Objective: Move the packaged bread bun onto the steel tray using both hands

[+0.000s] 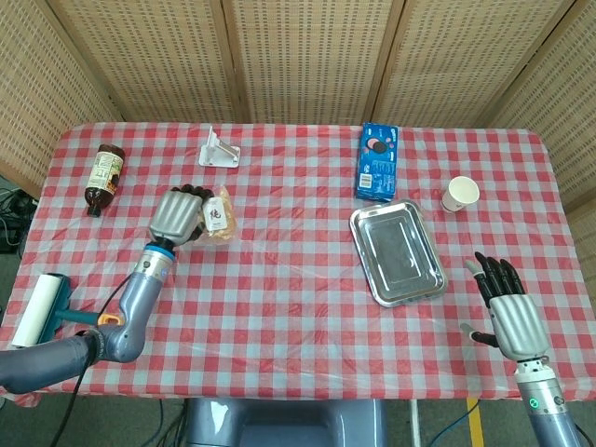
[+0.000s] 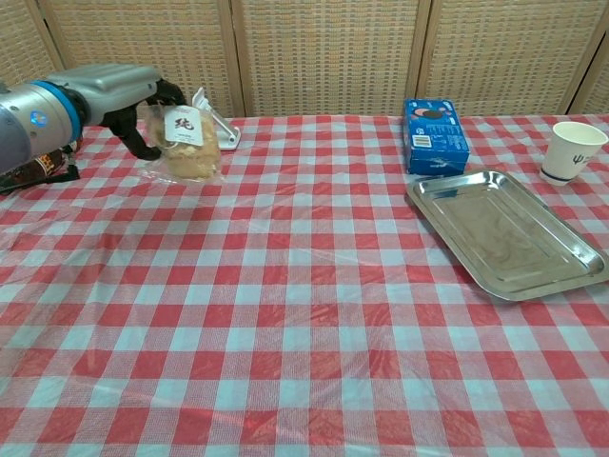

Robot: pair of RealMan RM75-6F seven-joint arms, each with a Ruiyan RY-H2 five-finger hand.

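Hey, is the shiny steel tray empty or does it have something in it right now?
Empty. The steel tray shows only its bare metal floor in both views; the packaged bread bun is in the left hand.

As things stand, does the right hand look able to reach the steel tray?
Probably yes: the right hand is open, holds nothing, and sits just right of the steel tray with only bare tablecloth between them.

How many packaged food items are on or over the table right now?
2: the packaged bread bun held by the left hand, and the blue cookie box lying just behind the steel tray.
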